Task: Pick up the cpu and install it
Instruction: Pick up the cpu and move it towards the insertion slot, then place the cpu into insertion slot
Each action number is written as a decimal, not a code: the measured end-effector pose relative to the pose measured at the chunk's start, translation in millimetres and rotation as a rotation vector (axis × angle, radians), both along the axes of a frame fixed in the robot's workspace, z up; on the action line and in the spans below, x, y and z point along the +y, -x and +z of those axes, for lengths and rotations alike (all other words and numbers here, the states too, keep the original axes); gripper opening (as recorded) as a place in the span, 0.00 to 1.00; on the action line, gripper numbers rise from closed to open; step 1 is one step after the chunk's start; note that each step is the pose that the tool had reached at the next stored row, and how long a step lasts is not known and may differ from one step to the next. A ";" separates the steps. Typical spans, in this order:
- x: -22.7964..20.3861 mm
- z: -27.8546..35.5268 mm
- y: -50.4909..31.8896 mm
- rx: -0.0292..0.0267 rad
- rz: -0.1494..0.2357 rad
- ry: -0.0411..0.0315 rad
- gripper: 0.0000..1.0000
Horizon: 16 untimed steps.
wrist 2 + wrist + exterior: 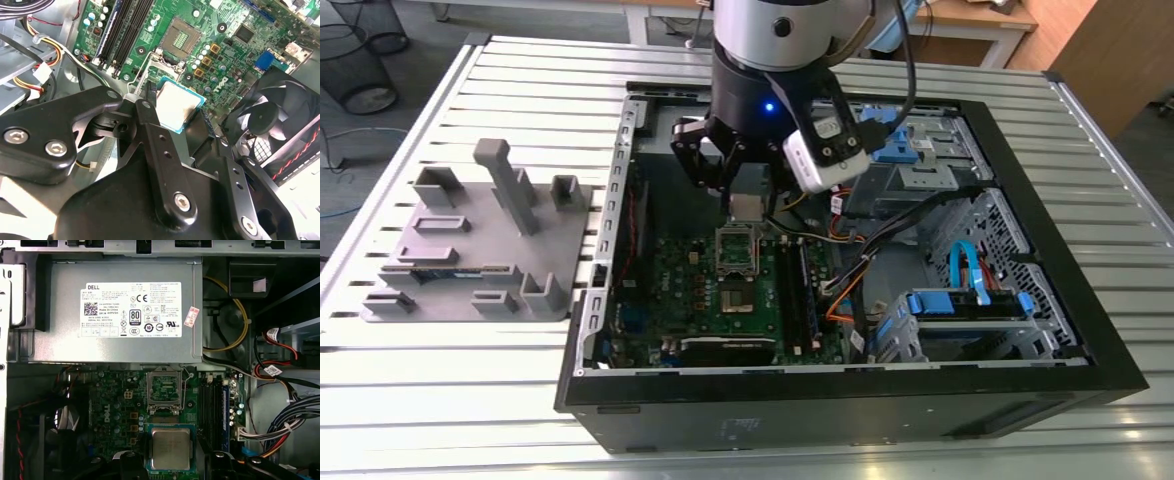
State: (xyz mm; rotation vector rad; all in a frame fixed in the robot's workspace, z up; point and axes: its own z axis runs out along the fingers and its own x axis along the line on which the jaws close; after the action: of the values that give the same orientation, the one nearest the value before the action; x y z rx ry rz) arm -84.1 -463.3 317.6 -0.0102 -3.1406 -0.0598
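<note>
Resting on the slatted tabletop at the exterior view's left is a grey fixture plate. Right of it lies the open computer case. Over its motherboard, the gripper jaws pinch the cpu by opposite edges, near the open socket, not touching it.

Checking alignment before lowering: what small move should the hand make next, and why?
Probably a small sideways shift toward the open, empty metal-framed socket: the square silver-topped cpu, gripped in the hand, looks offset from it in both wrist views.
</note>
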 end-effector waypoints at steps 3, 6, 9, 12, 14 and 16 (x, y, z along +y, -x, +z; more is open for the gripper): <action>-0.7 -2.4 0.0 0.0000 0.000 -0.0001 0.47; -1.9 -5.2 0.0 0.0000 0.000 0.0001 0.47; -2.2 -6.1 0.0 0.0001 0.000 0.0003 0.47; -2.2 -7.6 0.0 0.0000 0.000 0.0000 0.47; -2.5 -7.7 0.0 -0.0001 0.000 -0.0002 0.47; -3.2 -7.6 0.0 0.0000 0.000 0.0000 0.47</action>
State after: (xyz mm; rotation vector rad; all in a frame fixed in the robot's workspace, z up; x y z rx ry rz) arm -84.0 -466.5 310.0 -0.0101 -3.1407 -0.0598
